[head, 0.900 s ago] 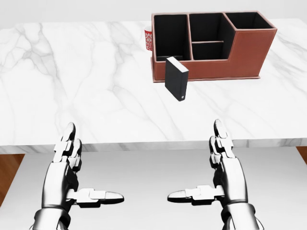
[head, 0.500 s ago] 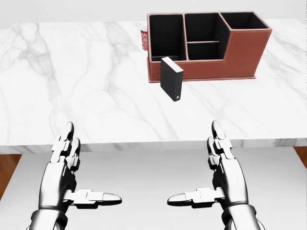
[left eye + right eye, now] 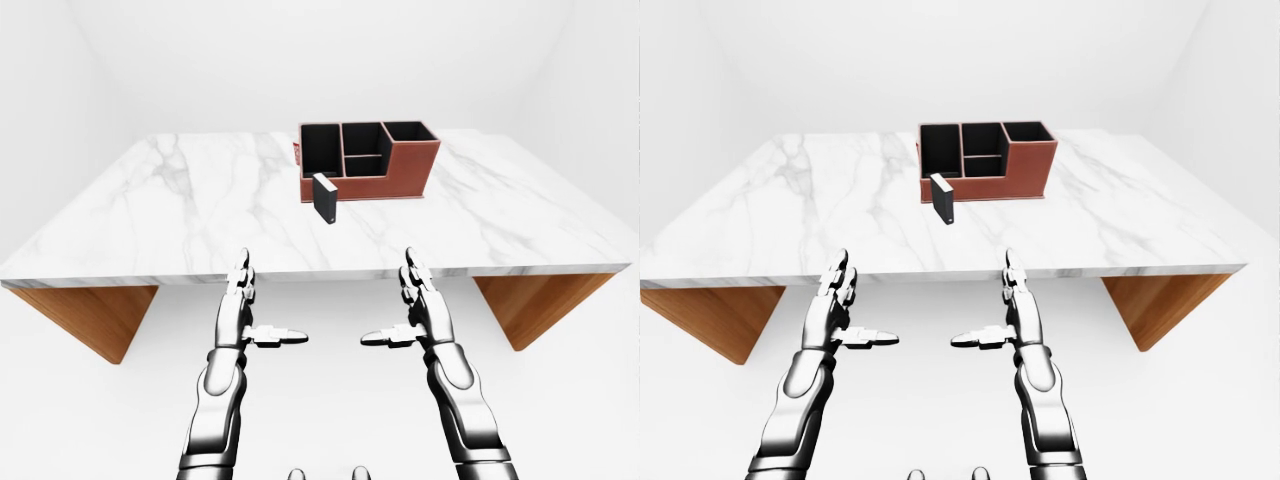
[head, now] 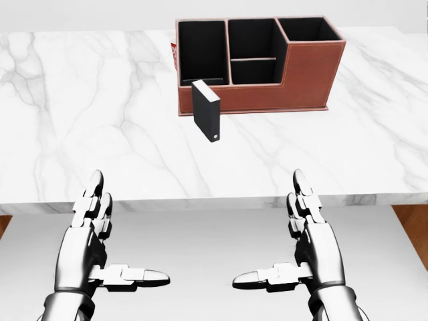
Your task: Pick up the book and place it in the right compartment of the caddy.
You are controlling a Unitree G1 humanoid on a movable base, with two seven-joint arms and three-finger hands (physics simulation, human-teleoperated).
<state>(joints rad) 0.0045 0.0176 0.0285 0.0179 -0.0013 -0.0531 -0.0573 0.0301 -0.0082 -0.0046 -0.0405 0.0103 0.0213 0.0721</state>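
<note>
A black book (image 4: 206, 110) stands upright on the white marble table (image 4: 80, 120), just below the left end of the brown caddy (image 4: 267, 97) in the head view. The caddy has black-lined compartments; its right compartment (image 4: 309, 29) is the tall one at the top right. Both hands hang below the table's near edge, well short of the book. My left hand (image 4: 132, 225) is open, fingers up and thumb pointing right. My right hand (image 4: 267, 227) mirrors it, open, holding nothing.
A small red-and-white patterned thing (image 3: 297, 152) peeks out behind the caddy's left end. The table's near edge (image 4: 200, 200) runs across between my hands and the book. Wooden supports (image 3: 85, 315) show under both ends of the table.
The whole picture has shifted left, so the camera has moved right; book and caddy now sit nearer the view's middle. Both hands hold the same open pose.
</note>
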